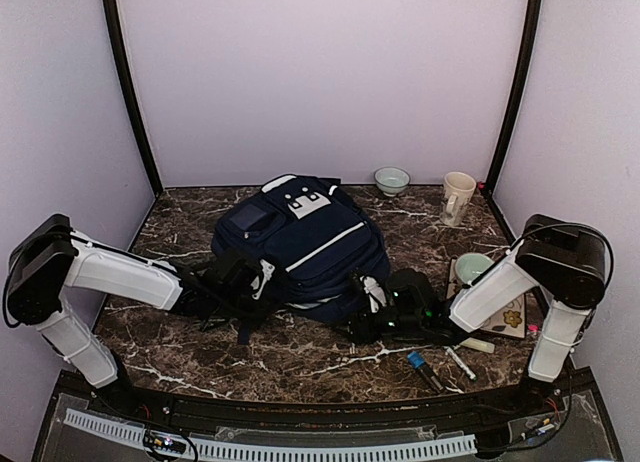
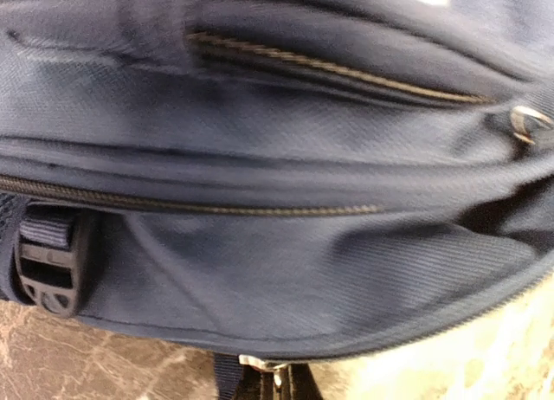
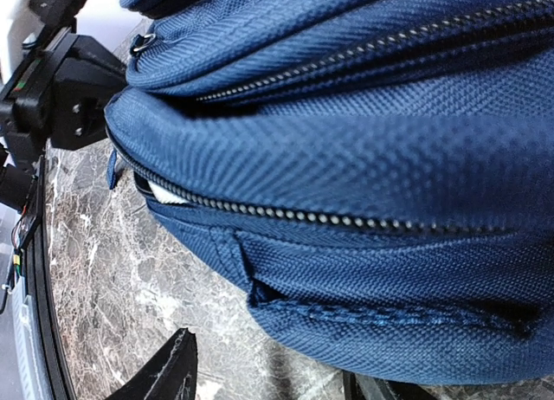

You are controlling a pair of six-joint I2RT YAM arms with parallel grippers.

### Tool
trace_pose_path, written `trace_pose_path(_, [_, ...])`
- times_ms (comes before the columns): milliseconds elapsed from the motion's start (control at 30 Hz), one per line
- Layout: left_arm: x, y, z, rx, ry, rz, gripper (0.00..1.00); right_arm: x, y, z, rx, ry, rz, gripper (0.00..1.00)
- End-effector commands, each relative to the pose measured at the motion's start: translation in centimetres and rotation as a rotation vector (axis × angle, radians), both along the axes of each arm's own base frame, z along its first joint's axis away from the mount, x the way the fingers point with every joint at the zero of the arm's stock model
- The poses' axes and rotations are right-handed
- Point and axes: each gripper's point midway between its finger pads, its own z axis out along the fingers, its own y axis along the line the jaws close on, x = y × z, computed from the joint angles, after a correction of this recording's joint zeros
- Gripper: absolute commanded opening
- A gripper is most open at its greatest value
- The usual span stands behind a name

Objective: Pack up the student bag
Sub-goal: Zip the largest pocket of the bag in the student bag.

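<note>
The student bag (image 1: 310, 237), navy with a white stripe and a grey-white patch, lies flat in the middle of the marble table. At its left side is my left gripper (image 1: 250, 279). In the left wrist view the fingers (image 2: 299, 387) are shut together on a small metal zipper pull (image 2: 261, 363) at the bag's lower edge (image 2: 286, 279). My right gripper (image 1: 376, 300) is at the bag's near right corner. It is open, its dark fingertips (image 3: 164, 370) standing on either side of the bag's bottom seam (image 3: 389, 318), below a partly open zipper line (image 3: 303, 216).
A mint bowl (image 1: 392, 179) and a cream mug (image 1: 458, 197) stand at the back right. Under the right arm are a mint cup (image 1: 472, 269) and a beige board (image 1: 507, 317). A blue marker (image 1: 420, 367) and a white pen (image 1: 460, 362) lie near the front edge.
</note>
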Motion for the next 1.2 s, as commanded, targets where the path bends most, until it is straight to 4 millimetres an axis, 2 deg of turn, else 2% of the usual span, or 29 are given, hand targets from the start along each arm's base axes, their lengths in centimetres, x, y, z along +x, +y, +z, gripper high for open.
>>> trace_pose_path(0, [-2.2, -2.5, 2.5, -0.066, 0.026, -0.112, 0.00, 0.1, 1.4, 1.3, 0.054, -0.025, 0.024, 0.58])
trace_pose_path(167, [-4.1, -4.7, 3.5, -0.109, 0.047, -0.207, 0.00, 0.5, 1.8, 1.7, 0.061, -0.033, 0.021, 0.57])
trace_pose_path(300, [-5.0, -5.6, 3.7, -0.100, 0.064, -0.247, 0.00, 0.7, 1.9, 1.9, 0.058, -0.043, 0.016, 0.57])
trace_pose_path(467, [-6.5, -7.0, 3.4, -0.076, 0.092, -0.306, 0.00, 1.3, 2.0, 2.3, 0.058, -0.055, 0.003, 0.57])
trace_pose_path(667, [-8.4, -10.1, 2.9, -0.133, 0.149, -0.406, 0.00, 1.7, 2.2, 2.9, 0.065, -0.068, 0.000, 0.57])
trace_pose_path(800, [-8.7, -11.3, 2.7, -0.177, 0.171, -0.426, 0.00, 1.7, 2.0, 3.0, 0.067, -0.071, -0.006, 0.57])
trace_pose_path(967, [-9.4, -13.5, 3.9, -0.270, 0.190, -0.487, 0.00, 1.7, 1.4, 2.8, 0.056, -0.069, -0.020, 0.57])
trace_pose_path(1167, [-9.2, -13.3, 3.3, -0.245, 0.182, -0.479, 0.00, 1.6, -0.8, 2.8, 0.018, -0.088, -0.065, 0.57])
